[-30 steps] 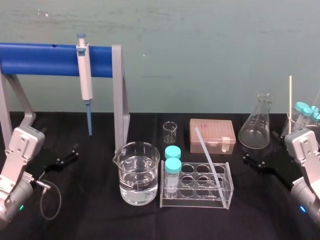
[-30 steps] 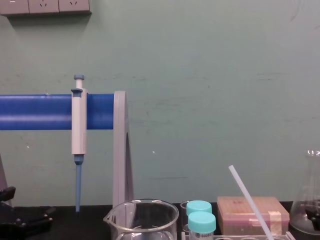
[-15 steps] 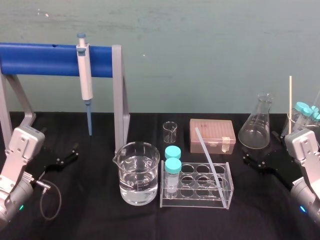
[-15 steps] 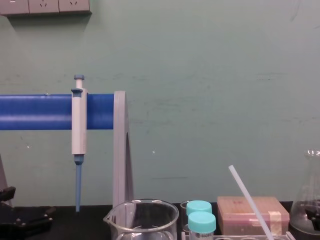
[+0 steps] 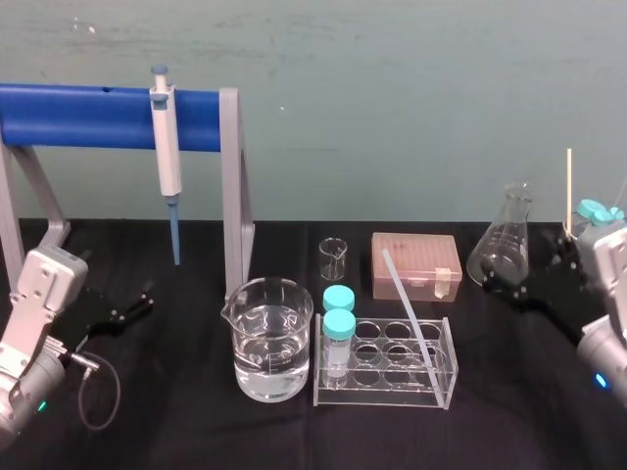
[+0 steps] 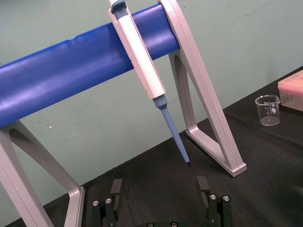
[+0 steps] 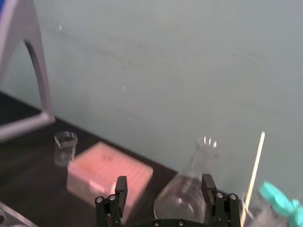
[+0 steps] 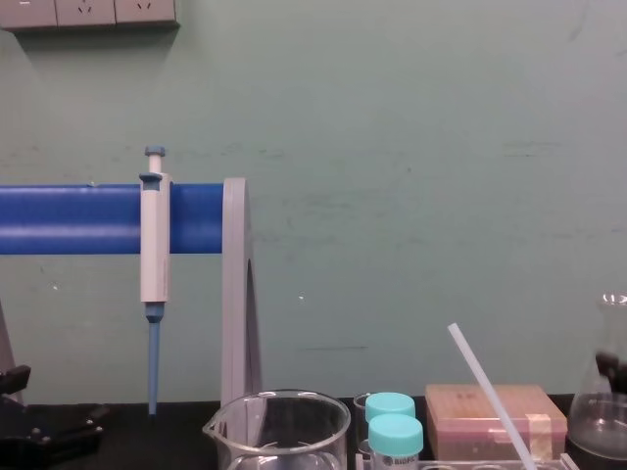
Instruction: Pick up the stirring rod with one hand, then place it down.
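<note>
Translucent stirring rod point(image 5: 407, 305) leans in the rack point(image 5: 384, 396); right pincer point(image 7: 164, 179), open and empty, hovers near the flask point(image 5: 507, 235).

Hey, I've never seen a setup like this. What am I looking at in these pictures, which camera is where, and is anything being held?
This is a two-armed robot at a black lab table. One picture looks down from its head, one looks across from its chest, one comes from each wrist. The left gripper is open, near the pipette hanging on the blue stand. The right gripper is open too, near the glass flask. Neither holds anything. In the middle stand a beaker of water and a clear tube rack; the stirring rod leans in that rack, untouched.
</note>
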